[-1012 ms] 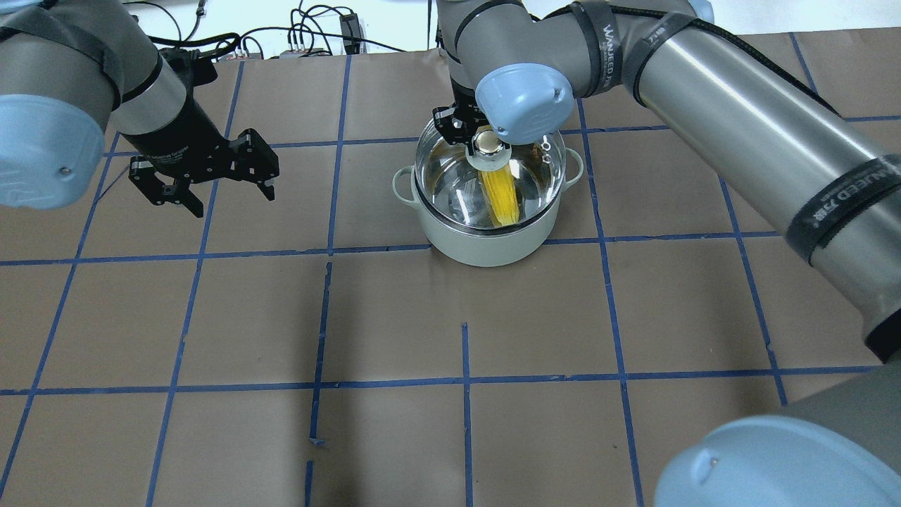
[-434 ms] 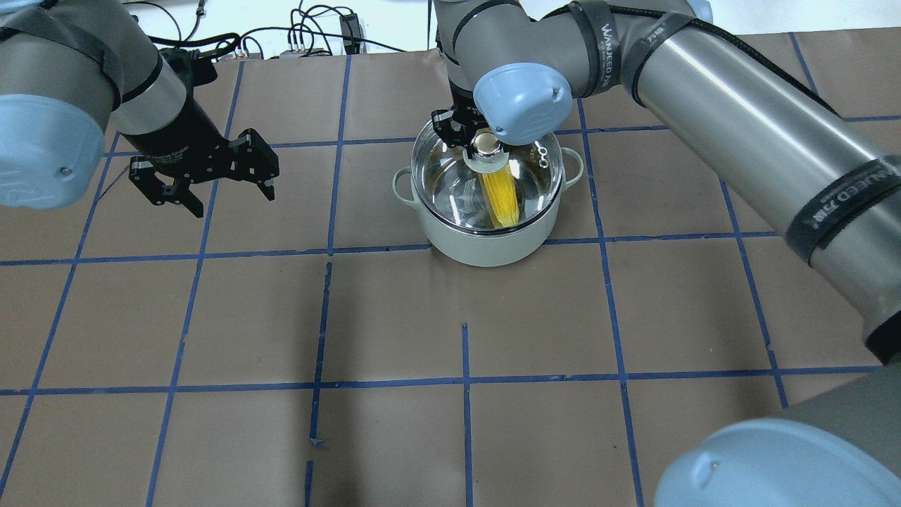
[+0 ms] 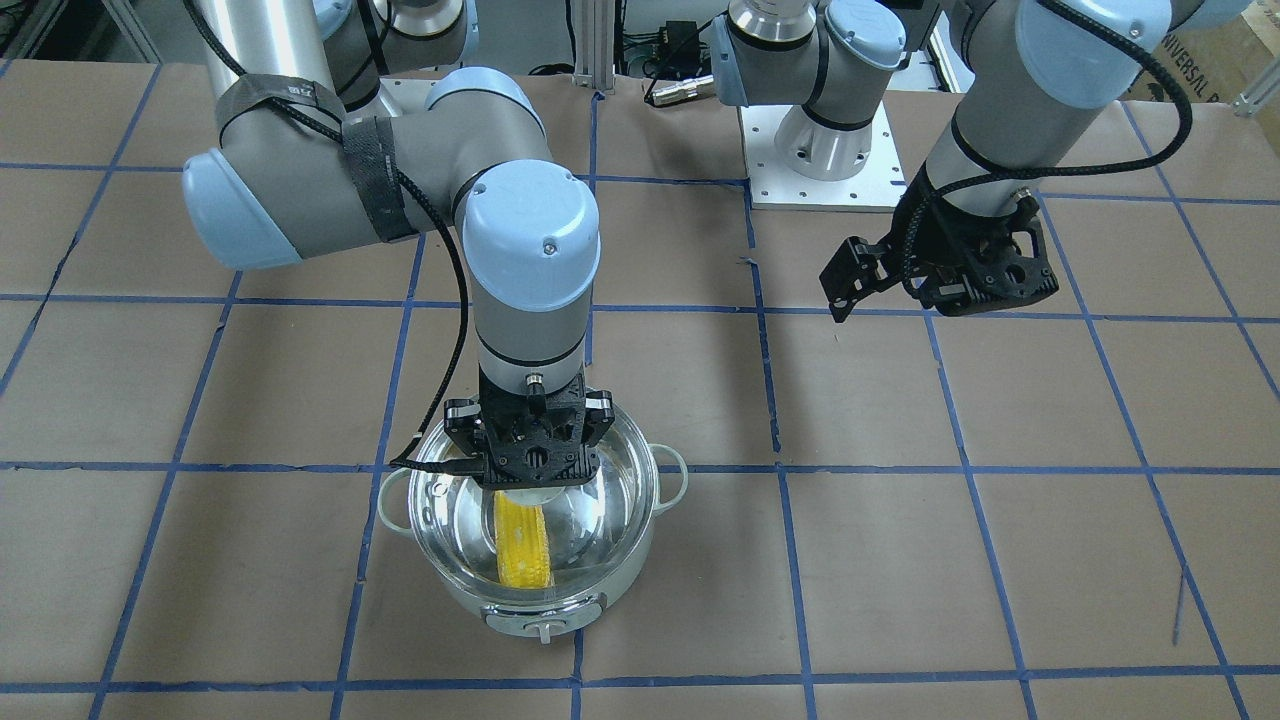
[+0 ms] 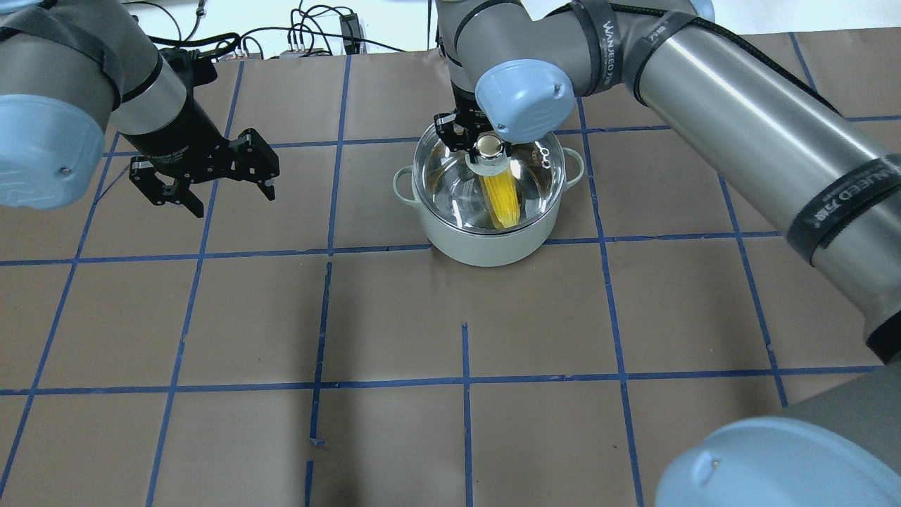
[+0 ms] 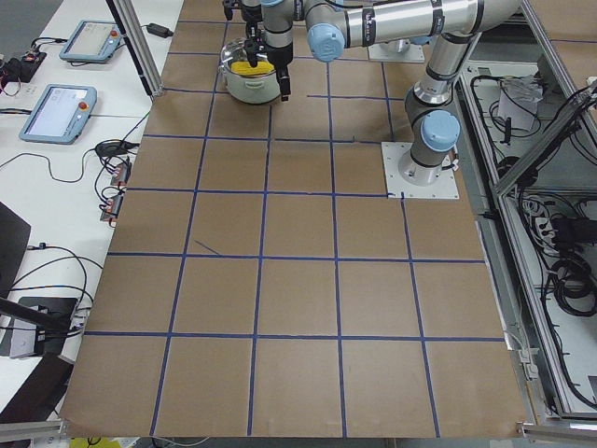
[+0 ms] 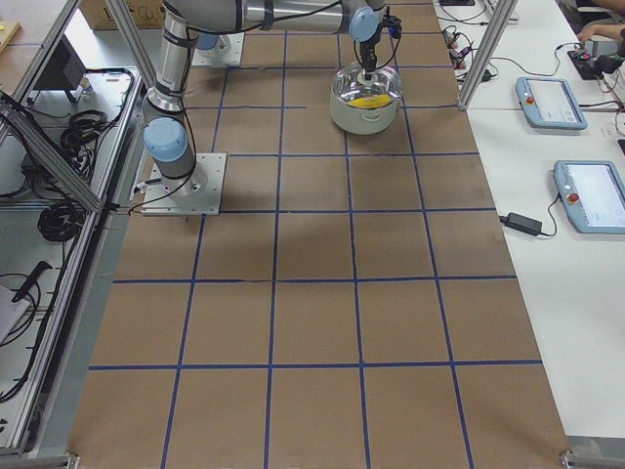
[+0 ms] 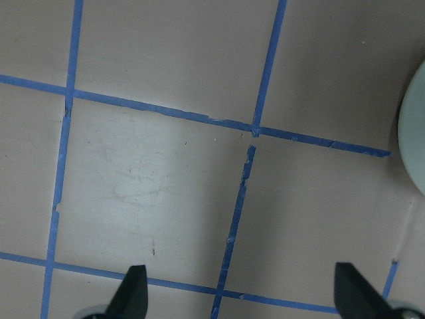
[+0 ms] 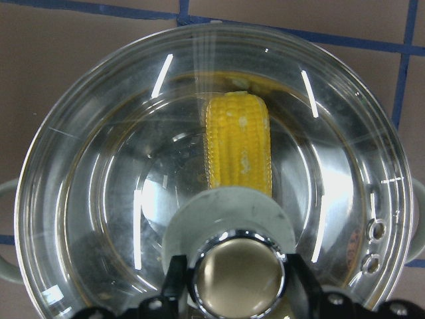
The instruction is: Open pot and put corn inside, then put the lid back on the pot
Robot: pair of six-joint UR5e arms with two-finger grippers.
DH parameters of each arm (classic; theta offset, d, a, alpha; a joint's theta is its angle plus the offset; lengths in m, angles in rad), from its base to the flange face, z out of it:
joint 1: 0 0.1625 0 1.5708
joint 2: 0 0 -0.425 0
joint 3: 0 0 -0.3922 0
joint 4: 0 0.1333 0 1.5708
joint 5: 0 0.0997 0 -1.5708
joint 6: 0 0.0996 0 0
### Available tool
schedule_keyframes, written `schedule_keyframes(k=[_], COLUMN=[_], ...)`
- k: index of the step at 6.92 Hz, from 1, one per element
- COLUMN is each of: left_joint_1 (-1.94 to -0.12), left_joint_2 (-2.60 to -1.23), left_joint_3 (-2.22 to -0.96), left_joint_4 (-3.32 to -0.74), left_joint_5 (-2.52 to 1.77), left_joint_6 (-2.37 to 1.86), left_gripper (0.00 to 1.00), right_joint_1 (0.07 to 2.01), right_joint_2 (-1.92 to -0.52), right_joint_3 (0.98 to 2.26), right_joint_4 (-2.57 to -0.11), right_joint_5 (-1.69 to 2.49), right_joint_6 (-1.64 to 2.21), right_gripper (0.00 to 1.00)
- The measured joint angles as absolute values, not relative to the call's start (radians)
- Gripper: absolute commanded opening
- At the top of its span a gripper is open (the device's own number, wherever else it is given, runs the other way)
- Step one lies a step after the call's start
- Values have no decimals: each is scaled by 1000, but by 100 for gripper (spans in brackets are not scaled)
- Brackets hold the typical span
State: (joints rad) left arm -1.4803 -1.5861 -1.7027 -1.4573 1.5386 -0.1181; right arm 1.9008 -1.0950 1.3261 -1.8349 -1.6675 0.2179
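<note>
The pale-green pot (image 4: 486,246) stands on the brown table, its control knob (image 3: 540,628) facing away from the robot. The yellow corn (image 4: 501,201) lies inside it, also clear in the right wrist view (image 8: 239,146). The glass lid (image 4: 450,179) sits over the pot's rim and looks level (image 8: 99,173). My right gripper (image 4: 486,146) is above the pot's centre, shut on the lid's shiny knob (image 8: 238,282). My left gripper (image 4: 215,201) is open and empty, above the table to the pot's left (image 7: 242,292).
The table is brown paper with a grid of blue tape lines (image 4: 464,380). Cables and boxes lie beyond its far edge (image 4: 310,35). Screens sit on side benches (image 6: 552,98). The pot's edge shows in the left wrist view (image 7: 415,133).
The lid has shifted sideways a little with my right gripper and now sits centred on the pot's rim. The left arm has not moved.
</note>
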Motion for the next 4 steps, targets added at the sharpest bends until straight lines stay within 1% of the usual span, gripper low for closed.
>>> schedule_keyframes(k=[4], left_joint_1=[-1480], left_joint_2=[-1586], left_joint_3=[-1703], left_joint_4=[-1457], left_joint_5=[1539], left_joint_6=[-118], left_gripper=[100], right_joint_1=[1902], right_joint_2=[-1097], right_joint_3=[1323], right_joint_4=[-1810], right_joint_5=[-1666], right_joint_6=[219], right_gripper=[59])
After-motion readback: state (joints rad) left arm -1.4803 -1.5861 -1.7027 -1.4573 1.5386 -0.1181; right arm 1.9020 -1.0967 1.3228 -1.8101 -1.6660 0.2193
